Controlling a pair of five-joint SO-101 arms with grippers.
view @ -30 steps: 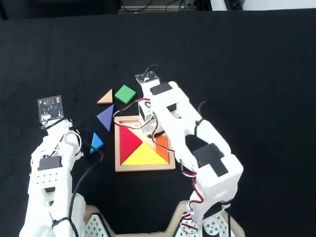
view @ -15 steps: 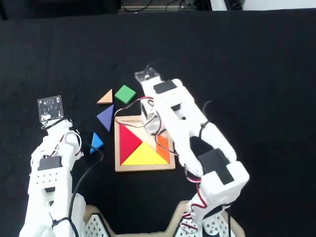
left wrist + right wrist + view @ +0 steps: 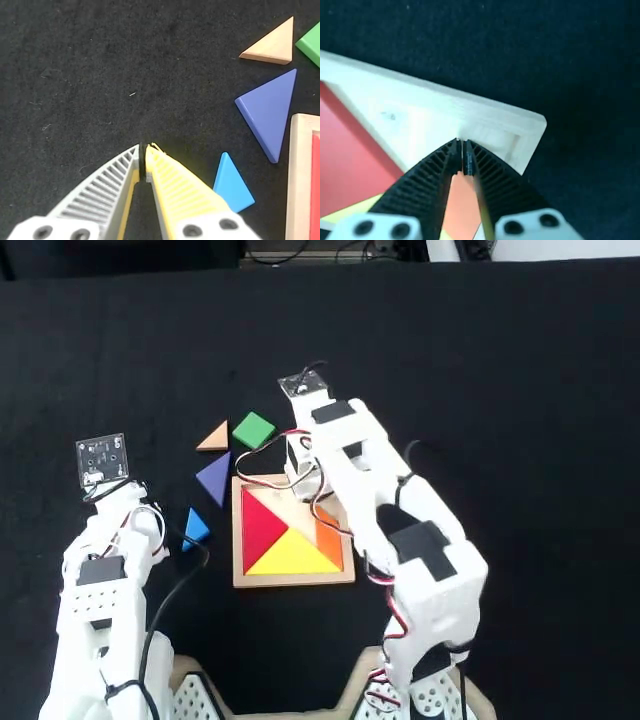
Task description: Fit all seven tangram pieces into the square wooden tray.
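**Light:** bright and even, from overhead.

**Counter** (image 3: 520, 390): matte black cloth that takes the light without glare. Pale lint specks stand out on it in the left wrist view.

**Left arm** (image 3: 100, 585), **right arm** (image 3: 405, 530): white shells lit hard on their upper faces, greyer down the sides.

**Shadows:** faint, lost against the black cloth.

**Dark blue triangle** (image 3: 270, 110): top face evenly lit, with one side face catching paler light.

**Tray rim** (image 3: 445, 112): pale wood brightly lit, with soft shade in its inner corner.

**Right gripper** (image 3: 461, 145): black and dark, with thin highlights on the ribs.
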